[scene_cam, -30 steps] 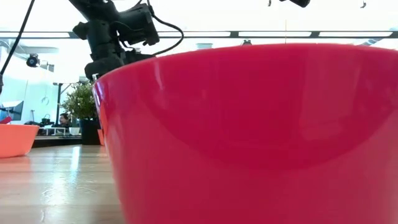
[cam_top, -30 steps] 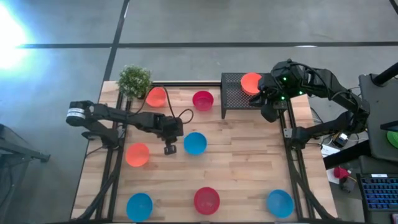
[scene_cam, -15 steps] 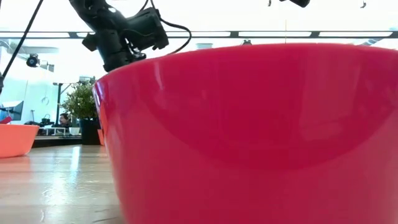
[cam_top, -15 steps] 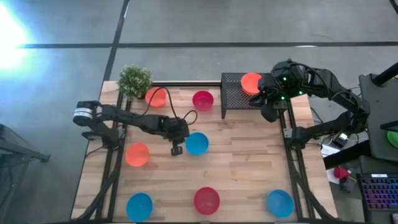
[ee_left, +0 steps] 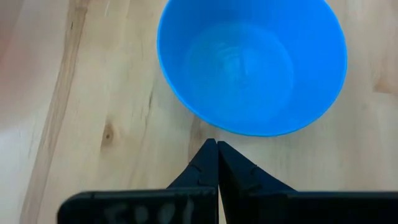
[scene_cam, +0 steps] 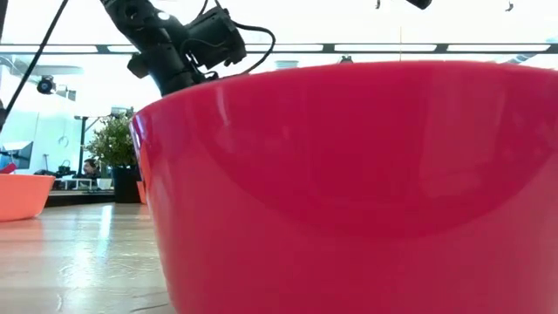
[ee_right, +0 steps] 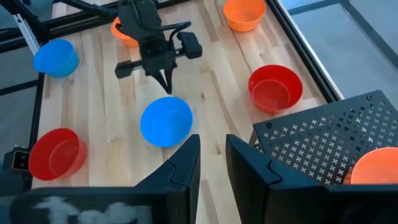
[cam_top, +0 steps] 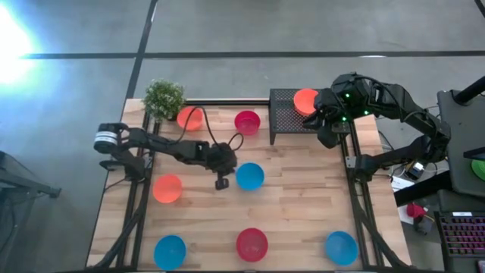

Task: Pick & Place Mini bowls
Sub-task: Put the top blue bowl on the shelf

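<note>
The left gripper (ee_left: 217, 144), fingers pressed together and empty, sits just beside the blue mini bowl (ee_left: 252, 62); it should open before straddling the rim.

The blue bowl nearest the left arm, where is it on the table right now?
In the high view the blue bowl sits near the table's middle, right beside the left gripper, whose jaws are shut and empty, with the red bowl beyond it.

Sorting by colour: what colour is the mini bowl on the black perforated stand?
Orange. The mini bowl on the black perforated stand shows best in the high view.
</note>
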Motion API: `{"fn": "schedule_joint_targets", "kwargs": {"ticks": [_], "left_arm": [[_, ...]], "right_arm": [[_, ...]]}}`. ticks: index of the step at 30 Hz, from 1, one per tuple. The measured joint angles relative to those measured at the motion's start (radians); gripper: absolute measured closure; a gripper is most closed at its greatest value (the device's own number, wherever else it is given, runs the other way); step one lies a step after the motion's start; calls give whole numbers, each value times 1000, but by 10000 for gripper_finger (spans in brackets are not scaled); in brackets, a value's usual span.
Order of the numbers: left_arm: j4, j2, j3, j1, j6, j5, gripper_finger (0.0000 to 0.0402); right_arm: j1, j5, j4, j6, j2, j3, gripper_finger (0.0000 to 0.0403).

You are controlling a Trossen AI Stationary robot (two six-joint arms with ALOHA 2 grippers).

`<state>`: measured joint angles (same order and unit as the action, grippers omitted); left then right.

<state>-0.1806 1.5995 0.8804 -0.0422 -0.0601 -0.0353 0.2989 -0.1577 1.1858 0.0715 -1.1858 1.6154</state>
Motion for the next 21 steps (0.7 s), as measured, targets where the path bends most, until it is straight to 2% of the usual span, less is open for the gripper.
{"fn": "schedule_joint_targets", "kwargs": {"ticks": [9, 14, 21], "left_arm": [[-160, -59, 28, 0, -9, 0, 402], [-150, -54, 6, 4, -18, 0, 402], [-16, -10, -3, 9, -23, -2, 402]], "right_arm": [[0, 0, 0, 1, 0, 0, 339], [0, 0, -1, 4, 0, 0, 338], [0, 0, -2, 6, 0, 0, 329]]}}
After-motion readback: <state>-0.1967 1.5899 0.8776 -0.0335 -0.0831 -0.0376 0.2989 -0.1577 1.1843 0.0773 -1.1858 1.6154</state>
